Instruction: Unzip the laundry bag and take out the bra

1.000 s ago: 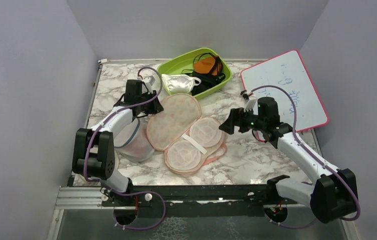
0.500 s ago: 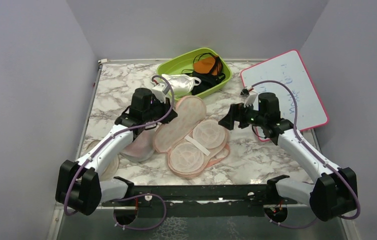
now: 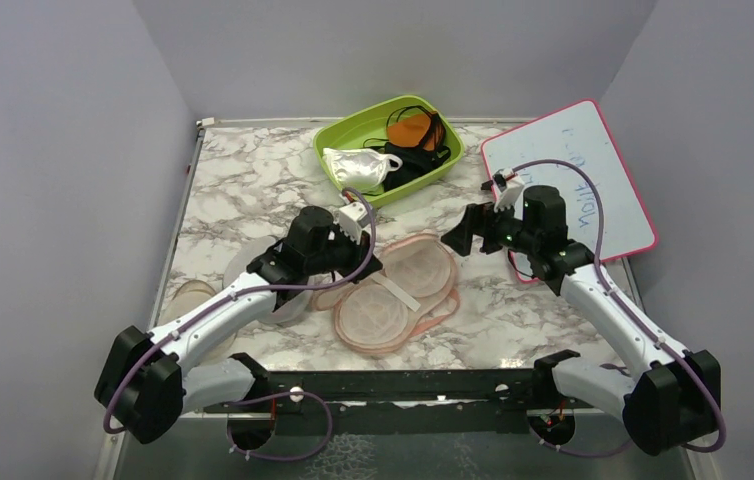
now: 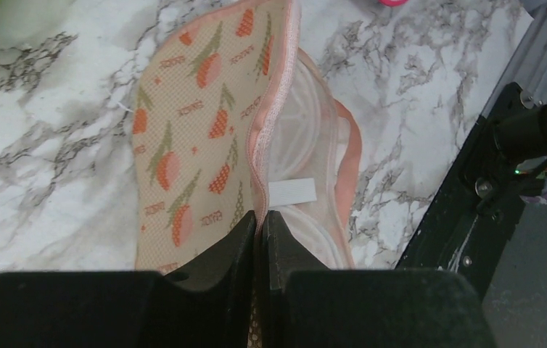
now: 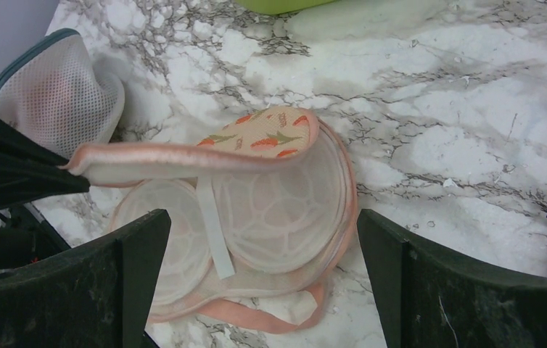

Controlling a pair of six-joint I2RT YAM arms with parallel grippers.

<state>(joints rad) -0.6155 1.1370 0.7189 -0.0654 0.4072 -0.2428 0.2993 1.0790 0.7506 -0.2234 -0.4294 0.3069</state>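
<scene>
The laundry bag (image 3: 398, 300), peach with a flower print and pink edging, lies unzipped at the table's middle, showing white round cups inside. My left gripper (image 3: 345, 268) is shut on the pink edge of its flowered flap (image 4: 198, 138), held up on edge over the bag; the grip shows in the left wrist view (image 4: 261, 217). My right gripper (image 3: 463, 235) is open and empty, hovering above the bag's right end (image 5: 278, 210). The orange bra (image 3: 411, 130) with black straps lies in the green bin (image 3: 343, 130) at the back.
The bin also holds a shiny white garment (image 3: 358, 165) and a black cloth (image 3: 415, 160). A mesh dome with blue rim (image 5: 53, 94) stands left of the bag, partly behind my left arm. A pink-framed whiteboard (image 3: 573, 180) lies at the right.
My left gripper has swung right and toward the near edge, carrying the bag's flap up and over the cups. The right gripper has stayed open, shifting only slightly.
</scene>
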